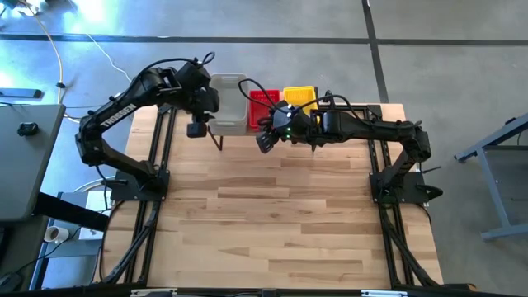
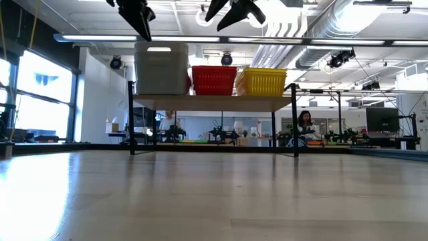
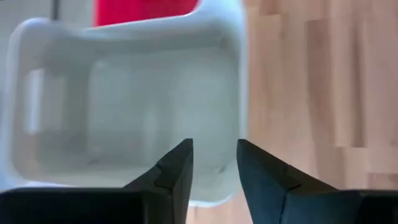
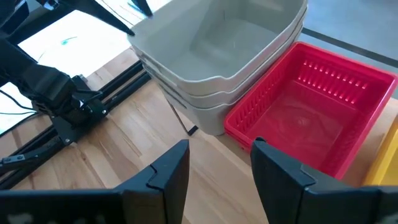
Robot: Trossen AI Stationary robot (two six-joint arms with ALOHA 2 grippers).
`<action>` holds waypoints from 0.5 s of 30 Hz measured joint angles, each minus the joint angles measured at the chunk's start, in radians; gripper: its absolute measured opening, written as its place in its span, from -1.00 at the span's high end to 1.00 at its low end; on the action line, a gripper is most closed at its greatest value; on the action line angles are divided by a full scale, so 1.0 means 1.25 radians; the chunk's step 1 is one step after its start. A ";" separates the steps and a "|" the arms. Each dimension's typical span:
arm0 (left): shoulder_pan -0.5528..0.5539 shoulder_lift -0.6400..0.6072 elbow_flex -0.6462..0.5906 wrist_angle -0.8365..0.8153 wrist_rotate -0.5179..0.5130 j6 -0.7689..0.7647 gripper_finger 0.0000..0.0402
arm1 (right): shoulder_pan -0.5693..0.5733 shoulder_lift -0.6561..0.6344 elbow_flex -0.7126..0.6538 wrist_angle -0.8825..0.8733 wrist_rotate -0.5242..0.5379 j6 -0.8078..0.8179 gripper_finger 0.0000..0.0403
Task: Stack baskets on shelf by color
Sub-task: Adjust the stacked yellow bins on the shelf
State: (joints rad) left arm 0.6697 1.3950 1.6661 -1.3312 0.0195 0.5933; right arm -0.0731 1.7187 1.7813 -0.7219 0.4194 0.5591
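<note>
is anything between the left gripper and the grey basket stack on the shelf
Nothing visible. The left gripper hangs open directly over the grey basket stack at the left end of the shelf, with only air between its fingers and the top basket's rim. The red baskets sit beside the stack, not in the way.

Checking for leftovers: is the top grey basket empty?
Empty. The top grey basket shows a bare floor in both wrist views, with nothing inside it.
</note>
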 joint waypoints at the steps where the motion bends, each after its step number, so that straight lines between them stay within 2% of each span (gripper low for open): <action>1: 0.000 -0.003 0.000 0.003 -0.017 -0.005 0.41 | -0.004 0.000 0.000 0.000 0.000 0.000 0.24; 5: -0.002 -0.018 0.000 0.006 -0.057 -0.006 0.38 | -0.030 0.000 0.000 -0.001 0.004 0.007 0.24; 15: -0.002 -0.071 0.000 0.047 -0.048 -0.070 0.40 | -0.154 -0.035 0.000 -0.128 0.055 0.007 0.24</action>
State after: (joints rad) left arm 0.6666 1.3057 1.6661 -1.2721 -0.0400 0.5064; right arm -0.2662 1.6750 1.7817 -0.8824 0.4880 0.5674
